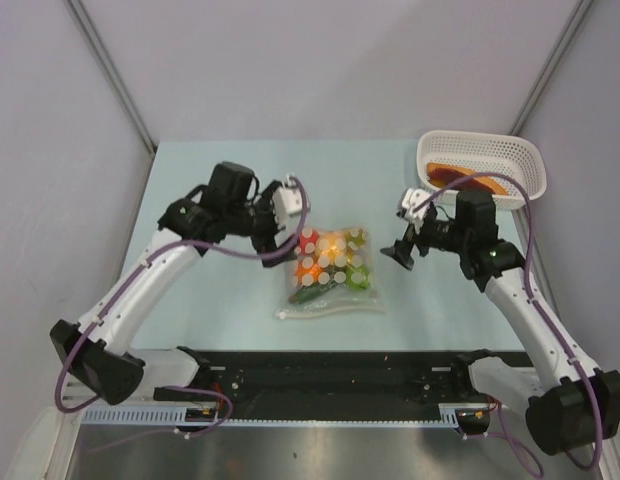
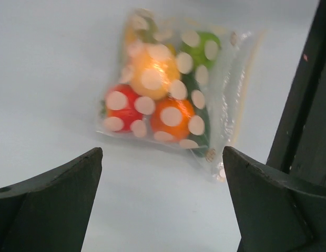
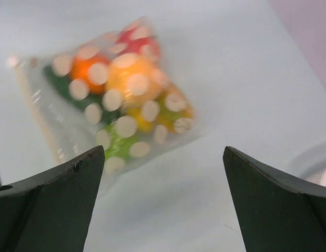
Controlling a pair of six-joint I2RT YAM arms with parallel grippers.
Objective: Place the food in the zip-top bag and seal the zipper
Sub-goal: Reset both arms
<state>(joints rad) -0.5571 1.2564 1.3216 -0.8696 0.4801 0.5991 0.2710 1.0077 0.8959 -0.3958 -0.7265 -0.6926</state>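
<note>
Your left tool: wide | your right tool: wide | food: inside zip-top bag, centre frame, between the 2 tools

This is a robotics lab. Plain grey panels wall in a pale table, and a left arm and a right arm stand bolted to a black rail.

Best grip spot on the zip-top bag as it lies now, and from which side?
Probably the flat, food-free margin along the near edge of the zip-top bag, coming in low from the arm-base side. The food bulges the far part; that margin lies thin and flat. The left gripper and right gripper are both open.
</note>
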